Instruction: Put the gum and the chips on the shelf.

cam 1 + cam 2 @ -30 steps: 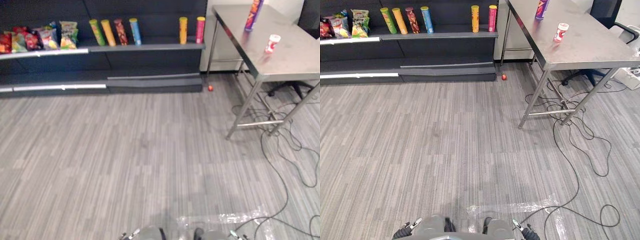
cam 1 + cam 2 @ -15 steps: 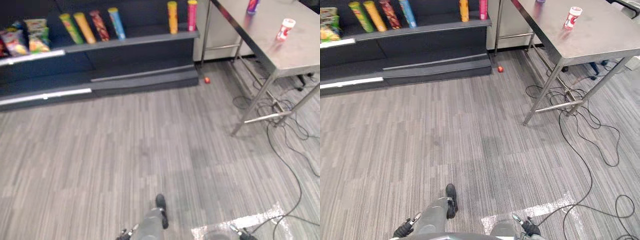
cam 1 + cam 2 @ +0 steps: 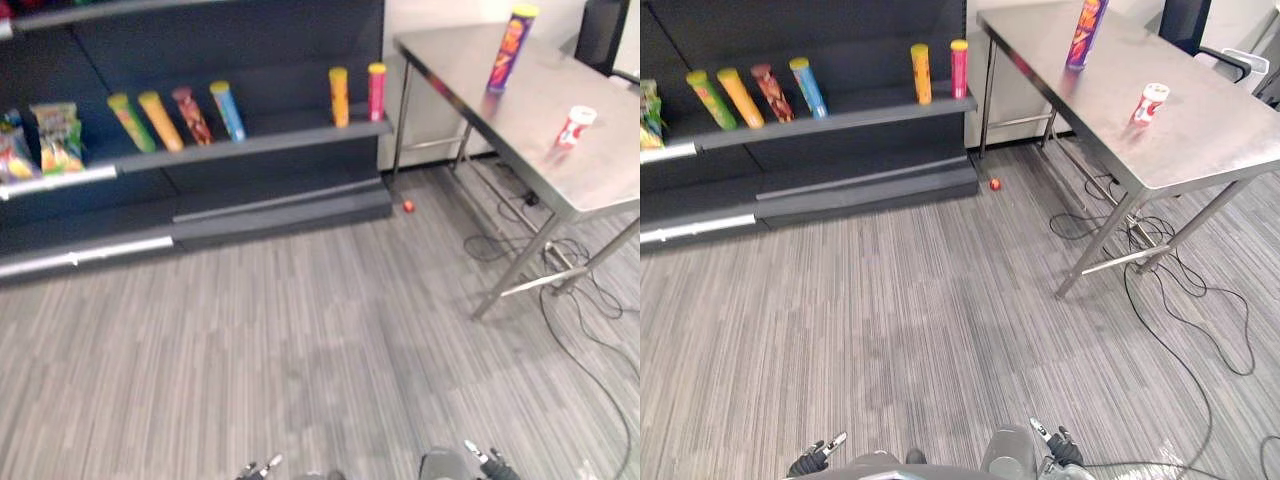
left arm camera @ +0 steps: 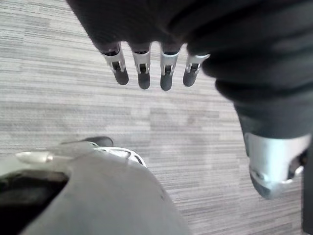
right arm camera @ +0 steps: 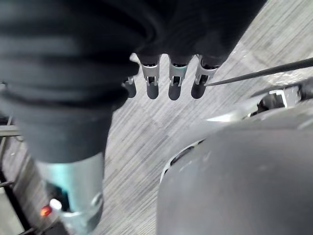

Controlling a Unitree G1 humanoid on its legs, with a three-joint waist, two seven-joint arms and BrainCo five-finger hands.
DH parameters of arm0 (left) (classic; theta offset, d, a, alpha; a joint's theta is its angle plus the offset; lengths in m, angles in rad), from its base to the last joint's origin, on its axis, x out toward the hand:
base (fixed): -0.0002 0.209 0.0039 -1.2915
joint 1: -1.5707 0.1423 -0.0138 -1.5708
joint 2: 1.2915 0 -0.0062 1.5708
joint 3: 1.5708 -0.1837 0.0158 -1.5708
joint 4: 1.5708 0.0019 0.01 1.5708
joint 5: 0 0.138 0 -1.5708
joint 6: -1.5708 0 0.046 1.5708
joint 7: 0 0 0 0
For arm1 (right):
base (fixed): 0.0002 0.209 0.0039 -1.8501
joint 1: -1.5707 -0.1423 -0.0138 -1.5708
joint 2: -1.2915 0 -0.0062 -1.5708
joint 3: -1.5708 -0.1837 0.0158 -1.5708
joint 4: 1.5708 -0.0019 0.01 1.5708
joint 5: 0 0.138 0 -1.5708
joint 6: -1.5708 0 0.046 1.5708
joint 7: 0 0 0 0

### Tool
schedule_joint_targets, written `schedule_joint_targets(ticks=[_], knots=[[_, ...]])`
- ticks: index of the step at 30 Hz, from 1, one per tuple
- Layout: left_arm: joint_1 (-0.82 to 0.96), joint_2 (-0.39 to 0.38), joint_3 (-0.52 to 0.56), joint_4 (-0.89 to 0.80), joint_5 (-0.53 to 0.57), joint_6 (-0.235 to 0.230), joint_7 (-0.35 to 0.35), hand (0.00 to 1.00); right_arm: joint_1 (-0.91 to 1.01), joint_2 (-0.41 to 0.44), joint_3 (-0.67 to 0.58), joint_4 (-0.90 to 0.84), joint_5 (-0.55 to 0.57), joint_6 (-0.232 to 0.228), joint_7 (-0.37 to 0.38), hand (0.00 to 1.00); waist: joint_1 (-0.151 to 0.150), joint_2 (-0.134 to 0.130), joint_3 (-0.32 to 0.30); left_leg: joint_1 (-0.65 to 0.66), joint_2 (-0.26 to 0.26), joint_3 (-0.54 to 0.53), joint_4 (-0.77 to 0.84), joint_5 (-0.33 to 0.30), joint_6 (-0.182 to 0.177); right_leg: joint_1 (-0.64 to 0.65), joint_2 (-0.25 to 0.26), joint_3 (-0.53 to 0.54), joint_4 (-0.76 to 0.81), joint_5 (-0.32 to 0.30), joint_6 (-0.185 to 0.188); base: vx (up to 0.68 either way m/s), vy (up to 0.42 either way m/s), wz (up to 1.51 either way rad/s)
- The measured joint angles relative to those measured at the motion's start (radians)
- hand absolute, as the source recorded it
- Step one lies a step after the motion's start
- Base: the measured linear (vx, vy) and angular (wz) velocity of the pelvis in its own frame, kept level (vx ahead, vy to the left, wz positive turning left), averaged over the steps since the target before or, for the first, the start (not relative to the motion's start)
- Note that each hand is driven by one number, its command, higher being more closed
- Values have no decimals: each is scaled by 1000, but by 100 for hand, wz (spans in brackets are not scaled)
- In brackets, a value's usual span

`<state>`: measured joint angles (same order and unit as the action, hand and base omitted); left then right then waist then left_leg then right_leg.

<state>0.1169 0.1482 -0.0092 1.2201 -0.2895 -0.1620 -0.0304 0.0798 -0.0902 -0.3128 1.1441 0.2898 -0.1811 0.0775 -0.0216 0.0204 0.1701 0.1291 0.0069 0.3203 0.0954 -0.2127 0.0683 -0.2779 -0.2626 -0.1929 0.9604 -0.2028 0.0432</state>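
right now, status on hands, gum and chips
Left robot hand and right robot hand open, empty. Chips can and gum tub standing on the table, untouched. Floor cables under the table; shelf beside it.

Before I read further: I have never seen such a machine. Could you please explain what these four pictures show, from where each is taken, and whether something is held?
This is a humanoid robot standing on a grey floor. Two pictures come from the two eyes of its head camera, looking down; they show one room. The other two come from cameras on its wrists, each looking along its own robot hand. The left robot hand and the right robot hand hang with straight fingers and hold nothing. On the steel table, to the robot's right, stand a tall purple chips can and a small red-and-white gum container. Ahead is the dark shelf, carrying coloured tubes and snack bags. Nothing is picked up yet.
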Motion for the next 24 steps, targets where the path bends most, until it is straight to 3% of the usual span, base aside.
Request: schedule_joint_targets(ticks=[3, 5, 6, 7, 8, 11, 14, 17, 18, 20, 21, 22, 23, 24], knots=[[-7, -23, 34, 11, 21, 1, -9, 0, 9, -14, 9, 5, 5, 1, 5, 0, -9, 26, 5, 51, 58, -31, -7, -34, -56, -79, 62, -32, -301, -3, 10, 309, -242, 35], [-8, -27, 42, 9, 32, 1, -18, 0, 9, -17, 14, 9, 4, 1, 4, 0, -9, 36, 5, 72, 96, -51, -21, -55, -94, -94, 93, -4, -600, 104, 35, 405, -326, 31], [-12, -18, 58, 10, 37, 1, -20, 0, 12, -9, 22, 12, 2, 2, 5, 0, -10, 7, 13, 109, 99, -69, -40, -73, -124, -81, 89, 28, -771, 221, 64, 512, -363, 28], [-10, -29, 76, 15, 37, 2, -18, 0, 21, -11, 21, 16, -5, 6, 6, 0, -5, 15, 24, 145, 120, -99, -67, -83, -138, -62, 120, 21, -766, 331, 27, 519, -338, 20], [-15, -42, 84, 18, 40, 3, -19, 0, 17, -21, 13, 14, -7, 6, 6, 0, 2, 47, 18, 149, 134, -114, -71, -68, -137, -75, 140, 16, -735, 292, 17, 515, -272, 5], [-12, -64, 142, 14, 58, 0, -34, 0, 21, -18, 6, 14, -6, 7, 15, 0, -8, 49, 18, 166, 164, -146, -23, 54, -171, -73, 136, -26, -544, 121, -31, 556, -308, 28], [-13, -70, 156, 5, 57, 0, -37, 0, 23, -22, 9, 15, -7, 7, 19, 0, -7, 55, 10, 159, 185, -180, 30, 99, -204, -39, 133, -51, -518, 67, -40, 331, -158, 32], [-18, -72, 155, -3, 48, 1, -39, 0, 25, -30, 18, 16, -5, 7, 21, 0, -7, 57, 4, 62, 201, -254, 233, 165, -282, 15, 137, -82, -539, 27, -46, 323, -161, 29], [-21, -71, 156, -7, 28, 2, -38, 0, 27, -31, 18, 23, -4, 7, 21, 0, -5, 57, 4, 5, 208, -279, 362, 223, -317, 54, 139, -88, -554, 14, -51, 348, -121, 5], [-16, -66, 158, -8, 13, 1, -34, 0, 30, -27, 18, 40, 0, 6, 21, 0, 0, 41, 12, -60, 224, -273, 569, 381, -344, 135, 140, -85, -592, -6, -68, 289, -69, -14], [-15, -65, 158, -8, 9, 0, -34, 0, 29, -29, 18, 41, 2, 7, 22, 0, 0, 42, 12, -91, 234, -257, 648, 372, -343, 157, 142, -85, -601, -9, -71, 257, -41, -23], [-15, -66, 163, -8, -4, 0, -35, 0, 27, -29, 13, 41, 5, 7, 20, 0, -2, 42, 13, -153, 246, -214, 778, 287, -333, 198, 143, -77, -624, -10, -73, 251, -25, -18], [-15, -65, 169, -10, -14, -2, -35, 0, 28, -27, 5, 43, 6, 7, 19, 0, -1, 39, 14, -207, 250, -159, 848, 192, -298, 248, 143, -69, -663, -16, -77, 287, 10, -13], [-14, -65, 171, -13, -19, -3, -34, 0, 28, -27, 4, 51, 6, 7, 19, 0, 0, 38, 14, -249, 250, -126, 860, 135, -259, 281, 141, -69, -687, -17, -77, 170, 51, -4]])
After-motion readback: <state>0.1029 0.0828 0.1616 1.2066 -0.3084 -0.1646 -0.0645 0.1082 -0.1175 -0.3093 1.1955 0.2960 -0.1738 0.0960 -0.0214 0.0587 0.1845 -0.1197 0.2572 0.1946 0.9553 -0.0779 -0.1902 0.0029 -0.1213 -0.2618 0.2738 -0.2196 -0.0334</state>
